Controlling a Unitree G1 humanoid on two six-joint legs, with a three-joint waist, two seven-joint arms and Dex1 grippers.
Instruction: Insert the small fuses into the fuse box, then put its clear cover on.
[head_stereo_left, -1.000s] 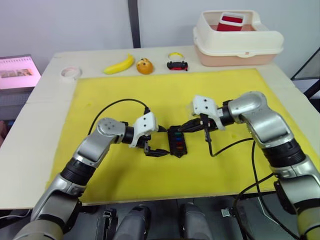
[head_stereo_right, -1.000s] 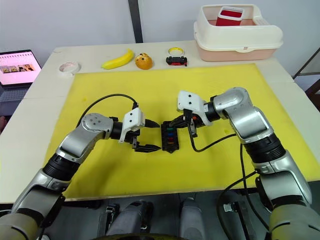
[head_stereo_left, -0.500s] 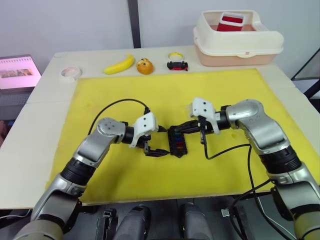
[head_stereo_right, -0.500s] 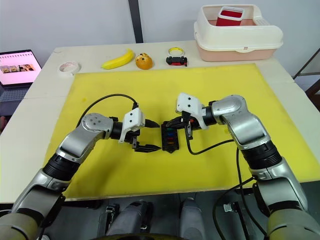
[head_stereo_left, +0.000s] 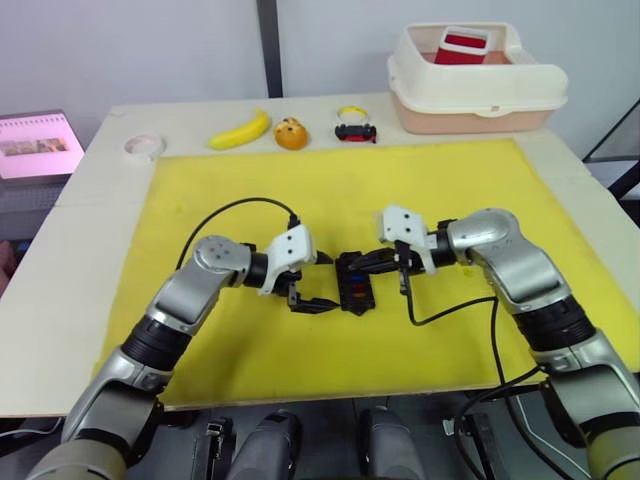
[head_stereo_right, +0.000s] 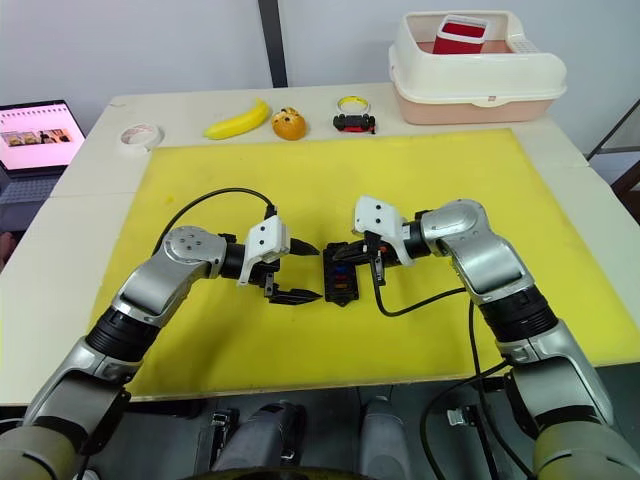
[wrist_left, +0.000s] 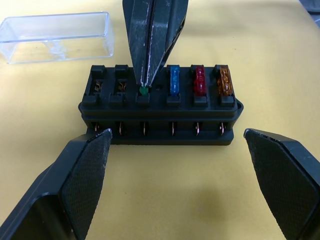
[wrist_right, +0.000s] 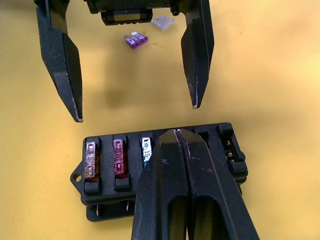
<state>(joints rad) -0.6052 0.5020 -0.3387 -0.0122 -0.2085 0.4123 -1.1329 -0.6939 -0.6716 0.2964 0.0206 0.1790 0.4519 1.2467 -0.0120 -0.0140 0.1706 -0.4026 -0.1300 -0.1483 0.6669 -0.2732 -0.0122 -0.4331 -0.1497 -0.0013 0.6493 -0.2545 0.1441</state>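
Note:
The black fuse box (wrist_left: 160, 112) lies on the yellow mat between my two grippers. Blue (wrist_left: 174, 82), red (wrist_left: 199, 81) and orange (wrist_left: 225, 81) fuses sit in three of its slots. My right gripper (head_stereo_left: 372, 263) is over the box, shut and empty, its tips on a small green fuse (wrist_left: 144, 91) in a middle slot. My left gripper (wrist_left: 177, 134) is open, one finger on each side of the box's near face, not touching it. The clear cover (wrist_left: 57, 36) lies on the mat just beyond the box. A purple fuse (wrist_right: 135, 40) and a pale one (wrist_right: 164, 22) lie loose under the left gripper.
The yellow mat (head_stereo_left: 300, 190) covers most of the table. Along its far edge are a banana (head_stereo_left: 240, 130), an orange toy (head_stereo_left: 290, 132), a toy car (head_stereo_left: 355, 130) and a tape roll (head_stereo_left: 143, 146). A cream tub (head_stereo_left: 475, 80) stands at the far right.
My right gripper has come down and slightly left onto the green fuse in the fuse box. The left gripper has stayed where it was.

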